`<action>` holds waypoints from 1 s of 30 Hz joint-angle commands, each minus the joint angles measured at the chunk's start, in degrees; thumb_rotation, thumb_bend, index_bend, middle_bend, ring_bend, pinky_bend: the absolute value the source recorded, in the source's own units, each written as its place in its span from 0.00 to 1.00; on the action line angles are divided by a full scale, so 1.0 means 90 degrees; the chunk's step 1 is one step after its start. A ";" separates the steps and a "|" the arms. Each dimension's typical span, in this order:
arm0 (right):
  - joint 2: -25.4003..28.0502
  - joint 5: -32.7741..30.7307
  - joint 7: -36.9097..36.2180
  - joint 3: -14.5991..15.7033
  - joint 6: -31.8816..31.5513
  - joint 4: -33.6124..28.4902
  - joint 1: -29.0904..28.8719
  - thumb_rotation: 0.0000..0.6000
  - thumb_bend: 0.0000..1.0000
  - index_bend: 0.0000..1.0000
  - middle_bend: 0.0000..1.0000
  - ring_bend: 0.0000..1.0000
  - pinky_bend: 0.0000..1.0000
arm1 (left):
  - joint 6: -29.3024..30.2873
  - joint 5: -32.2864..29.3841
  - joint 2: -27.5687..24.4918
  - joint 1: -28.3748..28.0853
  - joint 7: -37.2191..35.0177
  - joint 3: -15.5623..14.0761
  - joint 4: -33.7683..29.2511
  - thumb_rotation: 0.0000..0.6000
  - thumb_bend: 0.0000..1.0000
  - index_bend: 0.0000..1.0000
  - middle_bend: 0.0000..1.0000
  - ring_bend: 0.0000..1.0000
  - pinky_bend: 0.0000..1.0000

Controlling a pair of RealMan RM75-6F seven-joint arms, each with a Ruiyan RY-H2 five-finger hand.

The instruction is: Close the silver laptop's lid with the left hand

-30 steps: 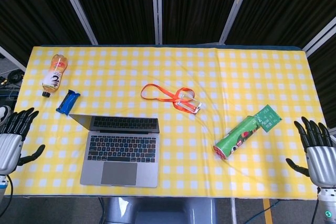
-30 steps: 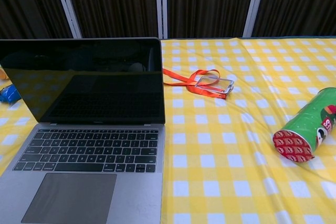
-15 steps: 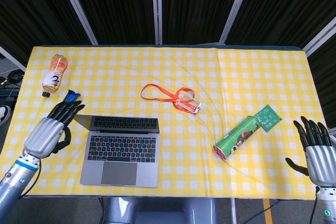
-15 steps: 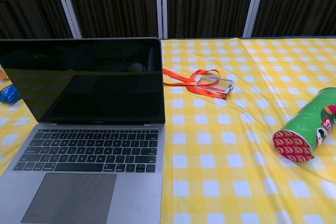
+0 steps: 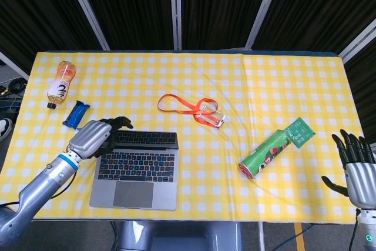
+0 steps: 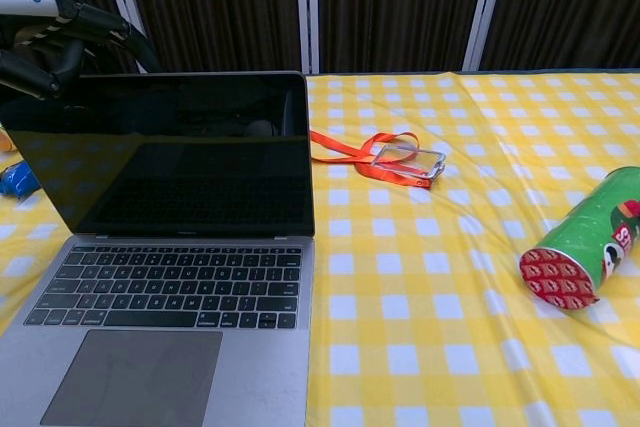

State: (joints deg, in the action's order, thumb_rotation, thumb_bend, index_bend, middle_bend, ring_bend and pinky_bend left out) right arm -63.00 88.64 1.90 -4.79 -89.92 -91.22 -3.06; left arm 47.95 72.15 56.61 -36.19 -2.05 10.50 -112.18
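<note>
The silver laptop [image 5: 136,163] sits open in the lower left of the head view, its front edge close to the near edge of the table [image 5: 282,74]. In the chest view its dark screen [image 6: 165,152] stands upright and fills the upper left of the frame.

The left hand [image 5: 97,136] is at the lid's top left corner, its dark fingers [image 5: 120,123] curled over the upper rim; whether they press on the lid cannot be told. It grips nothing else. In the chest view the same fingers [image 6: 95,25] show just above the screen's top edge, in the upper left corner of the frame.

Just left of the hand lies a blue snack bar [image 5: 76,114], and above it, near the table's left edge, an orange drink bottle [image 5: 61,83] on its side. Both lie behind the lid's line and apart from the keyboard.

Right of the laptop is a bare strip of checked cloth. An orange lanyard [image 5: 191,107] lies in the middle of the frame, well apart from the lid's right corner. Further right a green canister [image 5: 265,153] lies on its side with a green packet [image 5: 300,131] at its far end.

The right hand [image 5: 356,167] is at the lower right corner of the frame, over the table's right edge, its fingers spread and holding nothing.
</note>
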 commanded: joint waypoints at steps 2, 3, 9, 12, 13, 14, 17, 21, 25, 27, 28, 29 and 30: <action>-0.0001 -0.0001 0.0001 0.0001 0.0004 0.0000 0.0000 1.00 0.00 0.00 0.00 0.00 0.00 | 0.0011 0.0129 -0.0052 0.0012 -0.0191 -0.0025 -0.0008 1.00 1.00 0.31 0.23 0.31 0.36; -0.0002 -0.0001 0.0003 0.0002 0.0006 0.0000 -0.0001 1.00 0.00 0.00 0.00 0.00 0.00 | -0.0019 0.0147 -0.0086 0.0016 -0.0256 -0.0046 -0.0029 1.00 1.00 0.31 0.24 0.32 0.36; -0.0011 0.0006 -0.0008 -0.0002 -0.0023 -0.0015 0.0009 1.00 0.00 0.00 0.00 0.00 0.00 | -0.0369 0.0577 -0.0438 0.0046 -0.1036 -0.0200 -0.0285 1.00 1.00 0.32 0.25 0.33 0.37; -0.0012 0.0007 -0.0006 0.0001 -0.0020 -0.0021 0.0010 1.00 0.00 0.00 0.00 0.00 0.00 | -0.0314 0.0843 -0.0510 0.0101 -0.1208 -0.0266 -0.0295 1.00 1.00 0.32 0.25 0.33 0.37; -0.0012 0.0008 -0.0013 0.0002 -0.0019 -0.0026 0.0009 1.00 0.00 0.00 0.00 0.00 0.00 | -0.0288 0.0962 -0.0533 0.0137 -0.1342 -0.0307 -0.0334 1.00 1.00 0.32 0.25 0.33 0.37; -0.0012 0.0010 -0.0019 0.0002 -0.0017 -0.0028 0.0008 1.00 0.00 0.00 0.00 0.00 0.00 | -0.0275 0.1052 -0.0551 0.0160 -0.1448 -0.0339 -0.0360 1.00 1.00 0.32 0.25 0.33 0.37; -0.0011 0.0008 -0.0017 -0.0002 -0.0024 -0.0033 0.0011 1.00 0.00 0.00 0.00 0.00 0.00 | -0.0182 0.1682 -0.0625 0.0289 -0.1881 -0.0597 -0.0423 1.00 1.00 0.33 0.25 0.33 0.37; 0.0004 -0.0002 -0.0039 -0.0011 -0.0050 -0.0044 0.0026 1.00 0.00 0.00 0.00 0.00 0.00 | 0.0084 0.2499 -0.0614 0.0448 -0.2296 -0.0992 -0.0301 1.00 1.00 0.33 0.25 0.33 0.37; -0.0001 0.0035 -0.0022 0.0001 -0.0065 -0.0059 0.0028 1.00 0.00 0.00 0.00 0.00 0.00 | 0.0307 0.3039 -0.0478 0.0541 -0.2606 -0.1356 -0.0067 1.00 1.00 0.33 0.26 0.33 0.37; -0.0004 0.0043 -0.0015 0.0004 -0.0068 -0.0067 0.0030 1.00 0.00 0.00 0.00 0.00 0.00 | 0.0376 0.3175 -0.0407 0.0565 -0.2661 -0.1466 0.0034 1.00 1.00 0.33 0.26 0.33 0.37; -0.0005 0.0043 -0.0013 0.0004 -0.0068 -0.0071 0.0030 1.00 0.00 0.00 0.00 0.00 0.00 | 0.0416 0.3244 -0.0352 0.0583 -0.2689 -0.1532 0.0095 1.00 1.00 0.33 0.26 0.33 0.37; -0.0005 0.0043 -0.0011 0.0004 -0.0068 -0.0073 0.0030 1.00 0.00 0.00 0.00 0.00 0.00 | 0.0442 0.3288 -0.0313 0.0594 -0.2705 -0.1575 0.0138 1.00 1.00 0.33 0.26 0.33 0.37; -0.0006 0.0042 -0.0006 0.0004 -0.0067 -0.0073 0.0030 1.00 0.00 0.00 0.00 0.00 0.00 | 0.0484 0.3349 -0.0248 0.0612 -0.2732 -0.1636 0.0206 1.00 1.00 0.34 0.26 0.33 0.37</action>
State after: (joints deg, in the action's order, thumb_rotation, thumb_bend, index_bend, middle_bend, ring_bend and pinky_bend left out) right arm -63.05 89.02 1.84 -4.75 -90.53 -91.88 -2.79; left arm 51.81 101.68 53.72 -31.04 -26.16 -3.62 -110.99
